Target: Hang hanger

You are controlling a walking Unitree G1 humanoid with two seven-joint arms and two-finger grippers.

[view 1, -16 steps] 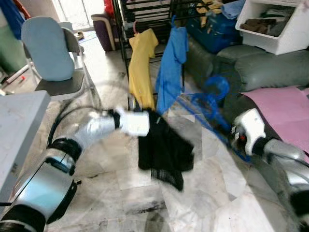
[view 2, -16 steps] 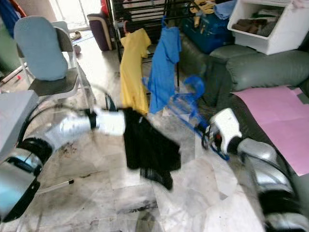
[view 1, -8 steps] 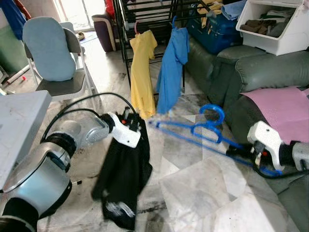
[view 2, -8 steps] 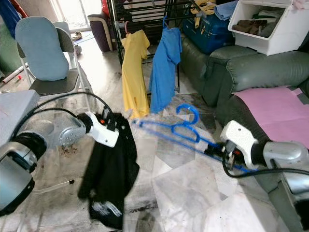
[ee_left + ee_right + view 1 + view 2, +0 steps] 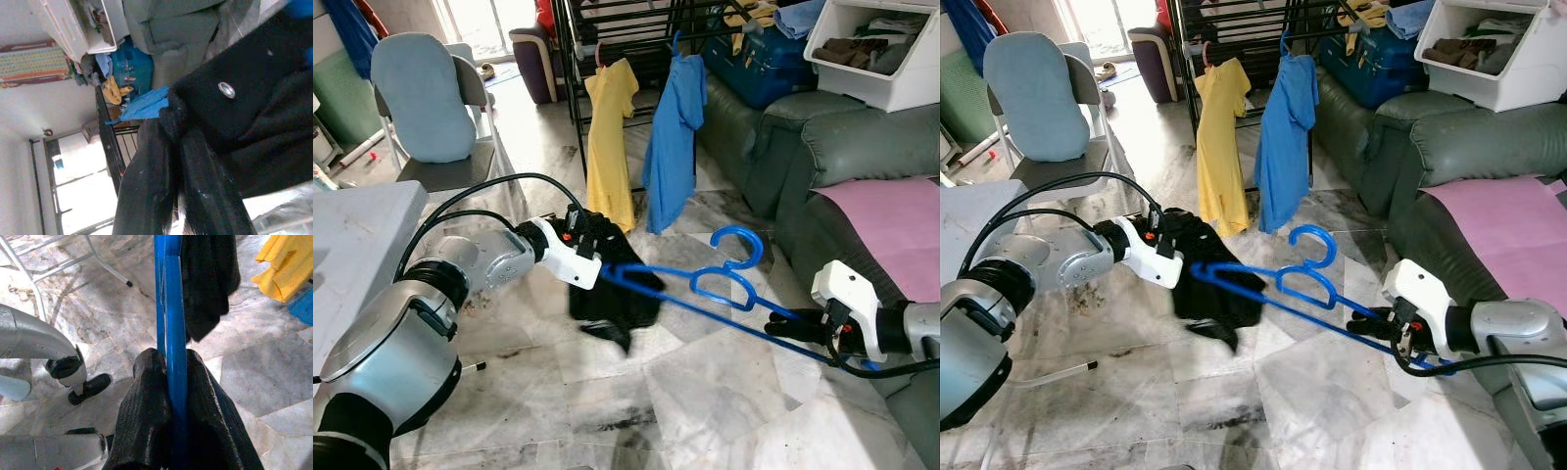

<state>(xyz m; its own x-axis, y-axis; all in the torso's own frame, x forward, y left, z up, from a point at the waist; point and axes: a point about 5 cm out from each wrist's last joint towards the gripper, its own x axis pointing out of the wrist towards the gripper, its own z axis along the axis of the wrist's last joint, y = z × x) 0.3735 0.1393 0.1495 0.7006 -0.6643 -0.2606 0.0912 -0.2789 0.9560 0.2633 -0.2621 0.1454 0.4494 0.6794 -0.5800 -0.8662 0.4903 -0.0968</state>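
Observation:
My right gripper [image 5: 783,326] is shut on one end of a blue plastic hanger [image 5: 724,286], held low over the marble floor with its hook [image 5: 741,235] pointing up. In the right wrist view both fingers [image 5: 146,396] clamp the blue bar [image 5: 171,308]. The hanger's far end is in front of a black garment [image 5: 617,299]. My left gripper [image 5: 595,238] is shut on that garment's upper edge, and the cloth hides most of its fingers. In the left wrist view the fingers [image 5: 146,186] pinch the black fabric [image 5: 244,112].
A black clothes rack [image 5: 578,59] stands ahead with a yellow shirt [image 5: 607,137] and a blue shirt [image 5: 675,127] hanging on it. A green sofa [image 5: 842,147] with a pink cloth [image 5: 891,215] is on the right. A blue-backed chair [image 5: 421,98] and a white table [image 5: 352,225] are on the left.
The black garment, which hung long and low from my left gripper, is now bunched up higher. The hanger's free end has moved left in front of it.

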